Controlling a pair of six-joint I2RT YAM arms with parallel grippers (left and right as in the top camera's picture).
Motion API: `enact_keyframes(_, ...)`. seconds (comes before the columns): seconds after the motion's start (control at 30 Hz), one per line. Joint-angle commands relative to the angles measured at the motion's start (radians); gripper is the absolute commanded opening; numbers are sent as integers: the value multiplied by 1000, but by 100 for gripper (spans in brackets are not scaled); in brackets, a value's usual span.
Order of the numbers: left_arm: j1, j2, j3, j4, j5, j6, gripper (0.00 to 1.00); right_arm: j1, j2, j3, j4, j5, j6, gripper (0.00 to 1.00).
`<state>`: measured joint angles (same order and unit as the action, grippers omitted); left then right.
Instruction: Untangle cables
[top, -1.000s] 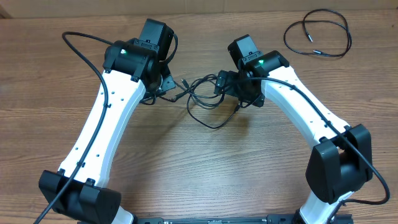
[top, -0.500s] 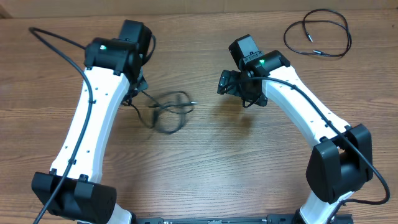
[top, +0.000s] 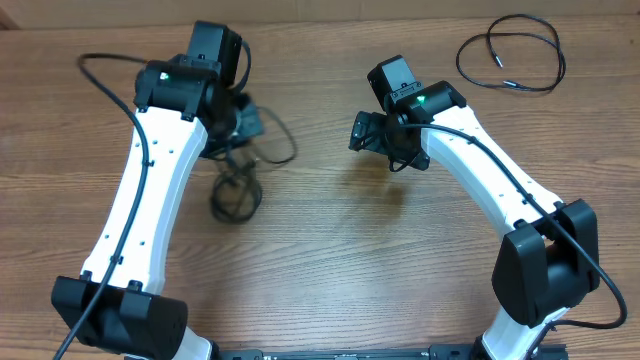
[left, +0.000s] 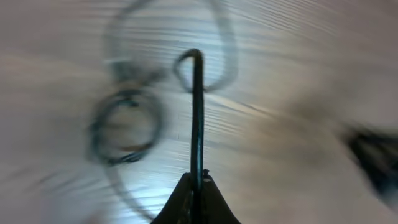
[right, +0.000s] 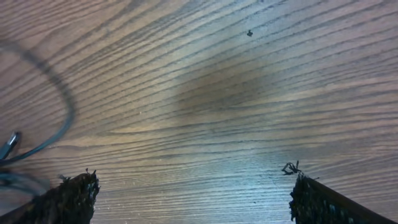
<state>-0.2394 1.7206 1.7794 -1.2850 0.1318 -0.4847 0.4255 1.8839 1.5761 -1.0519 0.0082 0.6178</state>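
1. Overhead view, left side: the left hand (top: 238, 118) hangs over the far left part of the wooden desk (top: 330, 260), directly above the tangle of cables (top: 236, 192). The tangle hangs as dark overlapping loops, partly hidden beneath the arm. One larger loop spreads toward the middle of the desk.
2. Left wrist view: the fingers of the left hand (left: 196, 182) are pressed together and pinch a single held strand (left: 196, 106). The strand runs straight away from the fingertips and ends in a small bend. A blurred coil (left: 124, 127) hangs in the air to the picture's left of the strand. The blur hides finer detail.
3. Overhead view, centre: the right hand (top: 362, 132) hangs near the middle of the desk, well apart from the tangle.
4. Right wrist view: the two fingers (right: 69, 198) of the right hand stand in opposite lower corners. They are spread wide, with only bare wood grain between them. A faint arc of cord (right: 62, 115) curves along the picture's left edge.
5. Overhead view, far right corner: a loose cable (top: 510, 55) lies in an open loop, clear of both hands.
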Motion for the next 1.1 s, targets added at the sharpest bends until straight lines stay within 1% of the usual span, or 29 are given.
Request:
enact_keyframes(0.0, -28, 6, 17, 48, 394, 217, 4, -4, -19, -6, 5, 13, 7, 100)
enact_keyframes(0.13, -31, 3, 47, 107, 509, 216, 4, -4, -19, -6, 1, 14, 6, 100)
enact_keyframes(0.27, -29, 0, 161, 83, 515, 216, 4, -4, -19, -6, -1, 14, 6, 100)
enact_keyframes(0.37, -29, -4, 285, 43, 501, 216, 4, -4, -19, -6, -1, 17, 6, 100)
enact_keyframes(0.43, -30, -5, 357, 14, 458, 215, 4, -4, -19, -6, 0, 17, 6, 100)
enact_keyframes(0.5, -30, -5, 414, -26, 378, 196, 4, -4, -19, -6, 3, 17, 6, 100)
enact_keyframes(0.63, -31, -4, 443, -137, 125, 97, 4, -4, -19, -6, 4, 17, 6, 100)
enact_keyframes(0.7, -31, 0, 437, -189, 57, 33, 4, -4, -19, -6, 6, 17, 6, 100)
enact_keyframes(0.73, -30, 0, 437, -209, 79, 4, 4, -4, -19, -6, 6, 17, 7, 100)
enact_keyframes(0.77, -30, 0, 437, -215, 133, -6, 4, -4, -19, -6, 7, 17, 7, 100)
enact_keyframes(0.87, -27, 0, 443, -173, 395, 11, 4, -4, -19, -6, 6, 17, 7, 100)
enact_keyframes(0.97, -19, 0, 443, -104, 599, 2, 4, -4, -19, -6, 0, 17, 7, 100)
enact_keyframes(1.03, -8, 0, 443, -74, 645, -31, 4, -4, -19, -6, -6, 17, 6, 100)
enact_keyframes(1.07, -2, 0, 443, -67, 626, -50, 4, -4, -19, -6, -7, 17, 6, 100)
